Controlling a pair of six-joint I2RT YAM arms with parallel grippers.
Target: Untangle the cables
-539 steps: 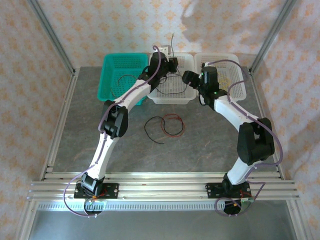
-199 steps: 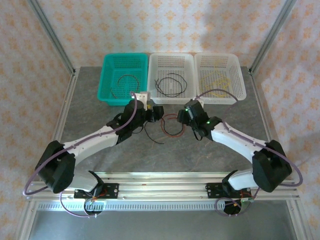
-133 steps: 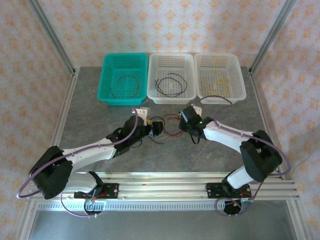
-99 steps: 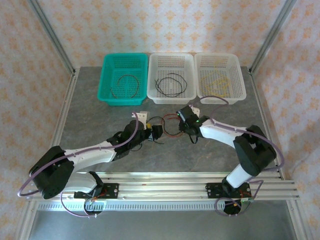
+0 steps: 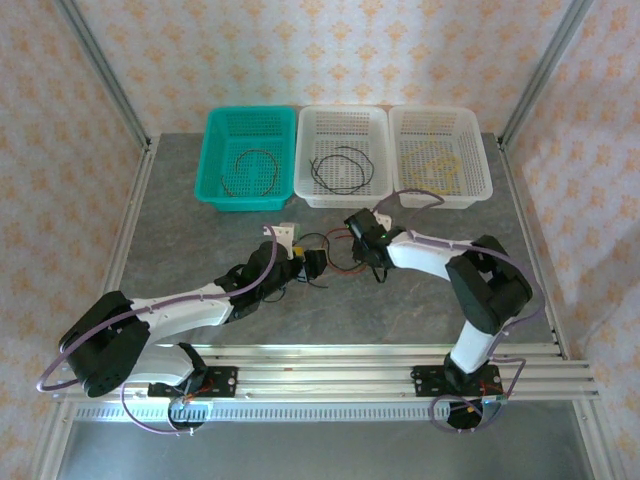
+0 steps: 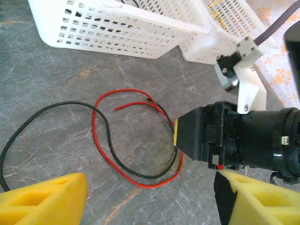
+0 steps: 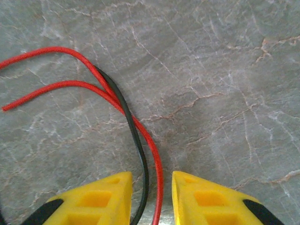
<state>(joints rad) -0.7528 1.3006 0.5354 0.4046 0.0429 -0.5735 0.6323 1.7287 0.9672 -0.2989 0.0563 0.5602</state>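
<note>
subject: two cables lie on the table [image 5: 180, 260], one red cable [image 7: 47, 48] and one black cable [image 7: 134, 129]. they sit between my two grippers, in front of the baskets. the red one forms a loop with a free end turned inward. the black one crosses through that loop and trails off to my left.

handling, in my judgement: both are thin, light and limp. they will sag and drag rather than hold a shape, and the smooth sheath may slip from a loose pinch. the best hold is on one strand alone, where the two lie apart, such as the red free end.

my right gripper [image 7: 151, 187] stands narrowly open. both strands run side by side between its fingers [image 7: 105, 197], which do not visibly press on them, so it holds nothing. my left gripper [image 6: 150, 197] stands wide open and empty, raised well above the table just beside the loop.

count: two cables on the table, three baskets behind. the teal basket [image 5: 205, 190] holds one dark strand. the middle white basket [image 5: 345, 200] holds black wire and the right white basket [image 5: 470, 195] holds yellow wire, neither countable.
</note>
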